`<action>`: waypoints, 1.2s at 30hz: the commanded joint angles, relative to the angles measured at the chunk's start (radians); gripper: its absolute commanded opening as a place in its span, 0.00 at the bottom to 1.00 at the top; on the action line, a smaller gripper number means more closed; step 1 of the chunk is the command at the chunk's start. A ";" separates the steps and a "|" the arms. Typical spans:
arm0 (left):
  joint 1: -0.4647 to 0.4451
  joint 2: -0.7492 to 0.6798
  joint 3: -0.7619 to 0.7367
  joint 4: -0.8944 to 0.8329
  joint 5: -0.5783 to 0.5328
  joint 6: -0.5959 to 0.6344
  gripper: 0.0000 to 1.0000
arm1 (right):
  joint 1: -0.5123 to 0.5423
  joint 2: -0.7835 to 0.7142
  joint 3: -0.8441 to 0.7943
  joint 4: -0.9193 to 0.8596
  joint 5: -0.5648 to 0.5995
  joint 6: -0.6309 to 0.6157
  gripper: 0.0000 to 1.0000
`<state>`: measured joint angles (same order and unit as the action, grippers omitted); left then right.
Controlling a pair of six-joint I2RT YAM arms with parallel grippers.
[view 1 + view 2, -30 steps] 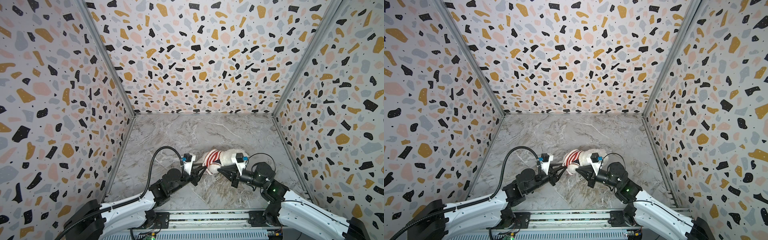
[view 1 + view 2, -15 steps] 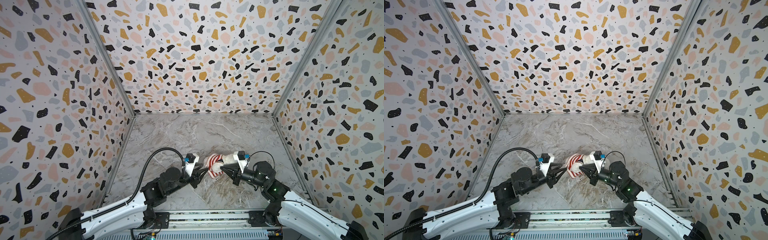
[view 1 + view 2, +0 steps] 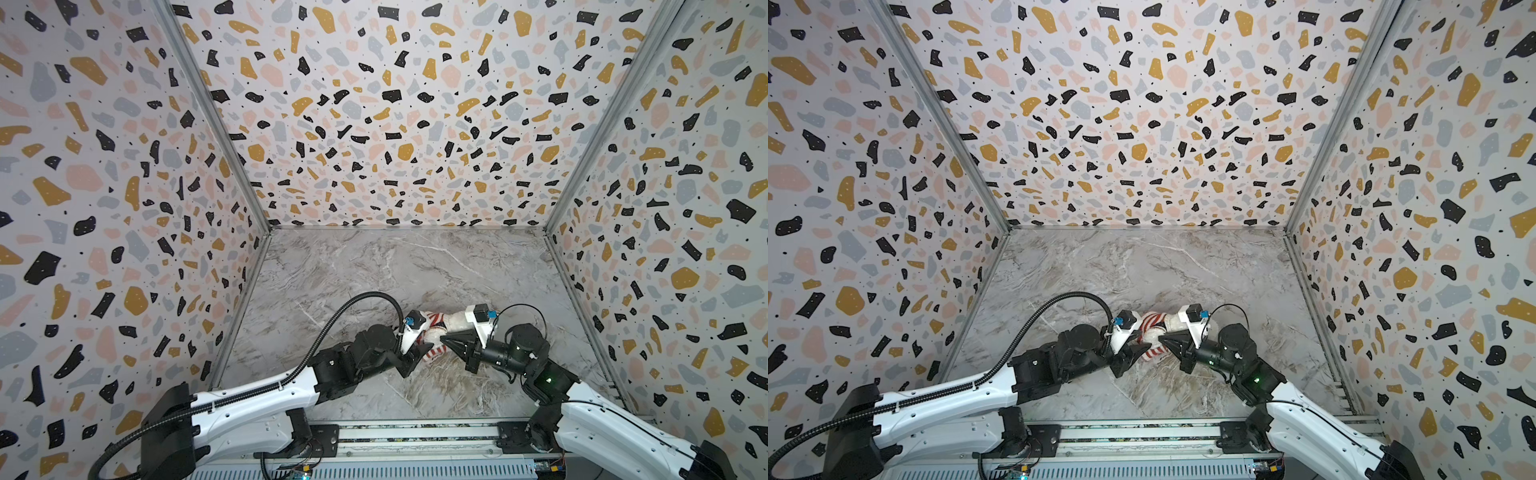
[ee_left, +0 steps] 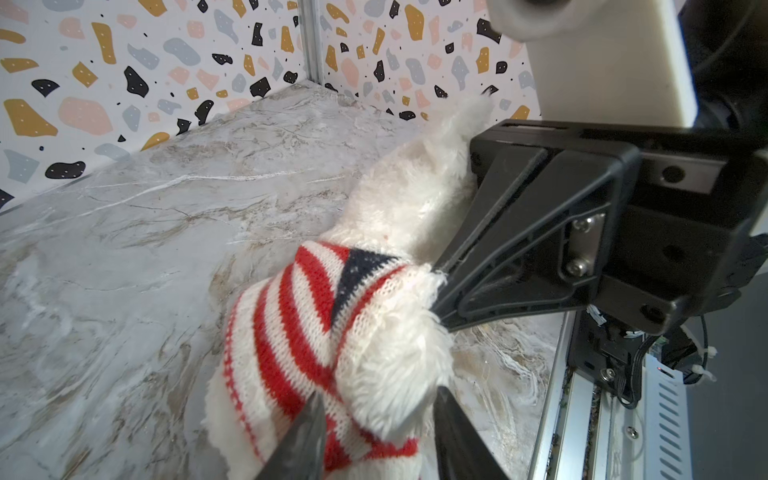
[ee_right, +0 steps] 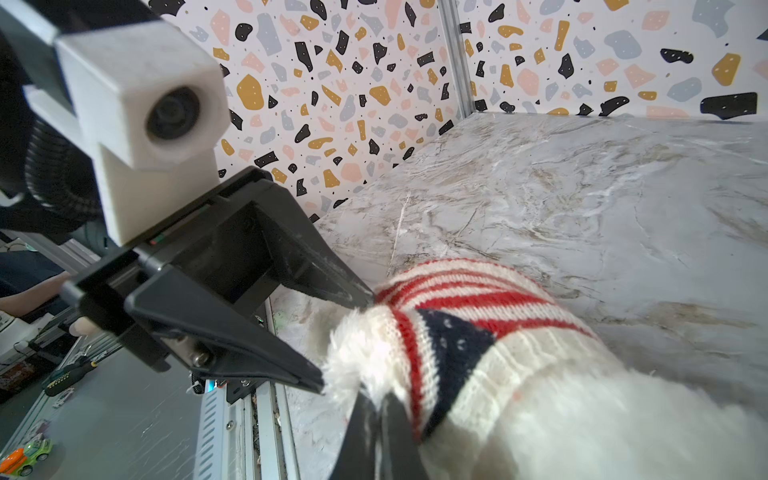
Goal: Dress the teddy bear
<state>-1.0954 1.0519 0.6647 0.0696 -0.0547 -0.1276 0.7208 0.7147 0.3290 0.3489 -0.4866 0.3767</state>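
Pinching sweater [image 4: 291, 332] hem on teddy bear [image 4: 415, 195], right tool [image 3: 444, 340] faces left tool [image 5: 345, 344], parted astride sleeved paw [image 4: 390, 374] betw. them.

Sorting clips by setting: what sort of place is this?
Probably a robot data-collection booth: terrazzo-print walls enclose a marble-look tabletop, and two robot arms stand on a rail at its front.

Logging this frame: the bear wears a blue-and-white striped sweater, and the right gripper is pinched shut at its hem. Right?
Not quite: the left wrist view shows the sweater on the bear is red-and-white striped, with just a navy patch. The right gripper is indeed pinched shut at its hem.
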 commanded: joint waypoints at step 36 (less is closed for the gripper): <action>0.112 0.091 0.122 0.128 0.051 -0.374 0.00 | 0.017 -0.207 -0.093 -0.011 0.142 -0.184 0.50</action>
<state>-1.0172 1.1374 0.7567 0.0975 -0.0608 -0.3702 0.7296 0.5529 0.2543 0.3565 -0.3889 0.2386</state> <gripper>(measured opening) 0.075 0.492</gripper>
